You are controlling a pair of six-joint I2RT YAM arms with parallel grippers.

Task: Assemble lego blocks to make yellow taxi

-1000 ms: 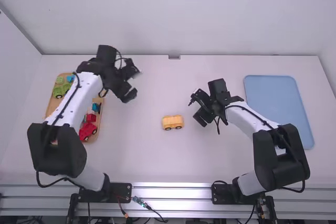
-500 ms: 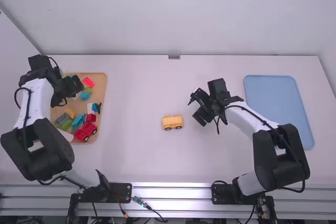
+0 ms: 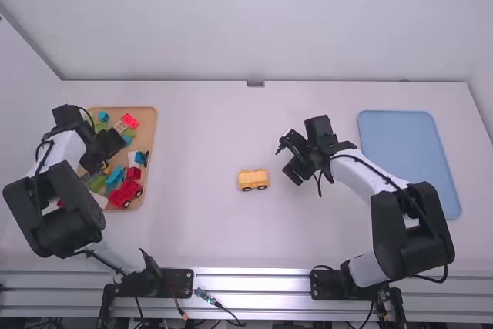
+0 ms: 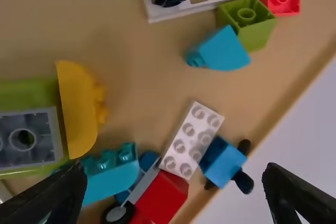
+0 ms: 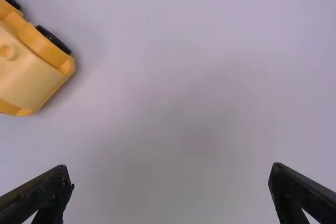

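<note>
The brown tray (image 3: pixel 147 135) holds a red car (image 3: pixel 125 194), a white block (image 4: pixel 191 140) and a curved yellow block (image 4: pixel 79 108); above it, the left gripper (image 3: pixel 108 152) is spread. The yellow car (image 3: pixel 253 180) sits on the tabletop (image 3: pixel 200 221) near the right gripper (image 3: pixel 287 161), also spread.

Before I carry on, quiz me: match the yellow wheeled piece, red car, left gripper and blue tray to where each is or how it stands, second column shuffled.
1. Yellow wheeled piece
2. Red car
3. Left gripper
4. Blue tray

A. Open, above the brown tray
B. On the right side of the table
C. On the table, between the two arms
D. Inside the brown tray

Pairs: 1-C, 2-D, 3-A, 4-B
</note>
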